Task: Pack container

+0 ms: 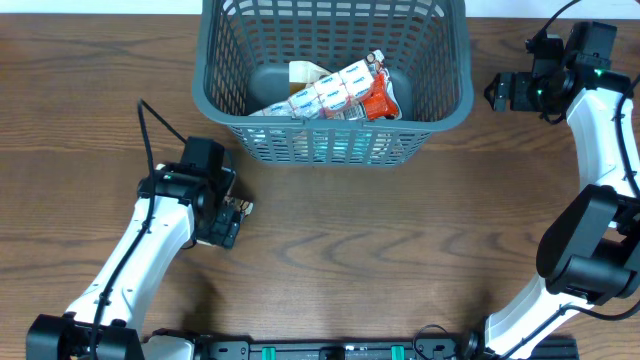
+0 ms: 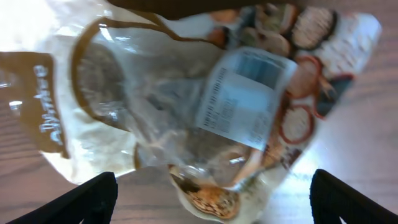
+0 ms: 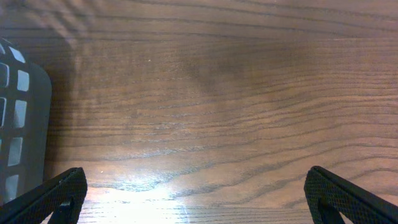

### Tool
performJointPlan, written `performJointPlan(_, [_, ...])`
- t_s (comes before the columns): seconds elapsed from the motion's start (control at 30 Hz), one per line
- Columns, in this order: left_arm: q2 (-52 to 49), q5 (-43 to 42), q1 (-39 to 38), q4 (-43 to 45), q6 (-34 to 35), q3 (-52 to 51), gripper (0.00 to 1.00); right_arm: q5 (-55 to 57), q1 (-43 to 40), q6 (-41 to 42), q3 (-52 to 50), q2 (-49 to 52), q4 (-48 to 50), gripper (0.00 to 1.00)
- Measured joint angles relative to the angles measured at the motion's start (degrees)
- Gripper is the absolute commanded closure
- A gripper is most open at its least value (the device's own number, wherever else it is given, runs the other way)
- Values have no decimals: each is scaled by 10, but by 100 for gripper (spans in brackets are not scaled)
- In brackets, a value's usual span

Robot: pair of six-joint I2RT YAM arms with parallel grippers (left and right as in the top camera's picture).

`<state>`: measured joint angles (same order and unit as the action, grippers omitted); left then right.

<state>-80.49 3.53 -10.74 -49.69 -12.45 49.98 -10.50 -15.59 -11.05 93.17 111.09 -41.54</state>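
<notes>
Left wrist view: likely pick-up step, left gripper (image 2: pixel 210 196) spread wide over snack packet (image 2: pixel 186 112), next needing closure and carry to basket (image 1: pixel 330 146); right gripper (image 3: pixel 196 196) likewise gaping, empty.

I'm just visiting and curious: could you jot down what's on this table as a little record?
basket: dark grey, far side of the table
inside: several snack packets
left tool: open, above a clear printed packet on the table
right tool: open, above the table beside the basket
</notes>
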Motion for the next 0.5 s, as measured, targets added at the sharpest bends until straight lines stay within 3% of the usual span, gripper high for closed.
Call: performJointPlan(0.5, [0, 29, -2, -42, -71, 0, 11, 0, 0, 0, 0, 0, -6, 1])
